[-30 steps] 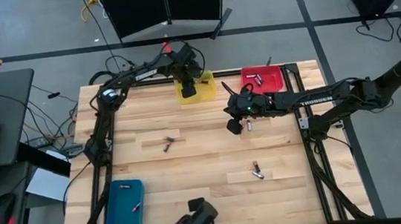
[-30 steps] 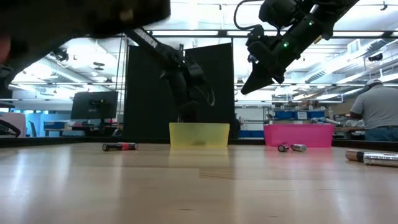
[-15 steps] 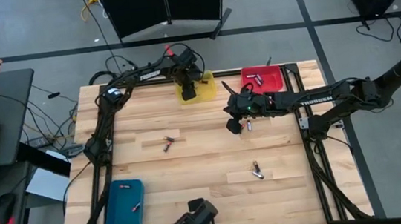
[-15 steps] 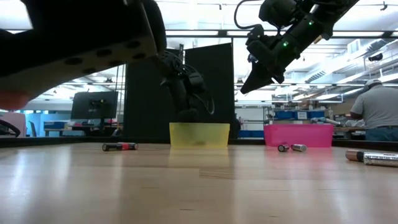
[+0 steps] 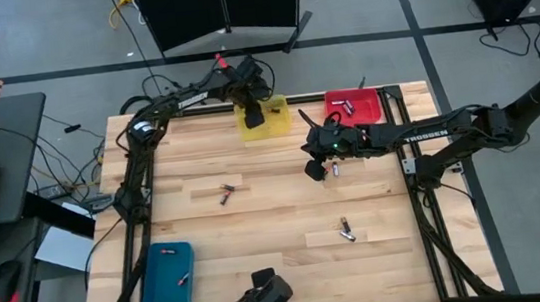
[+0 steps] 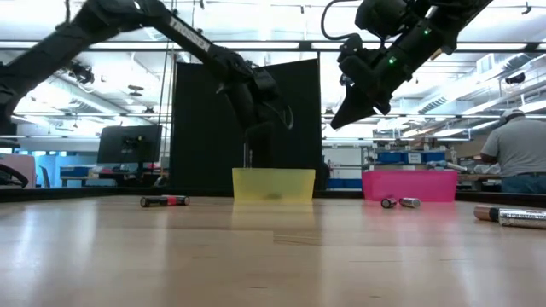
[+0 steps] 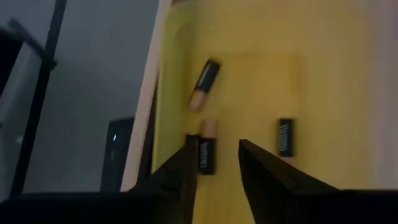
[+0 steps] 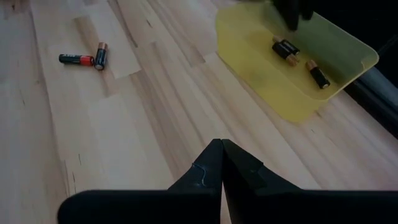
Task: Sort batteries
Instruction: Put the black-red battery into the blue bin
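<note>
Upper centre, high view: left gripper point(image 5: 253, 116) over yellow bin point(image 5: 279, 120), fingers parted, empty.
Bin's batteries point(image 7: 204, 83) partly cut off; right gripper point(image 5: 313, 171) closed, empty, over bare wood.

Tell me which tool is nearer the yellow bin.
Left. The left tool hangs right over the yellow bin; the right tool is off toward the red bin.

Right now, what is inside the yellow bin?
The yellow bin holds three black-and-copper batteries lying on its floor. The left gripper, fingers apart above them, holds nothing and covers part of the floor.
</note>
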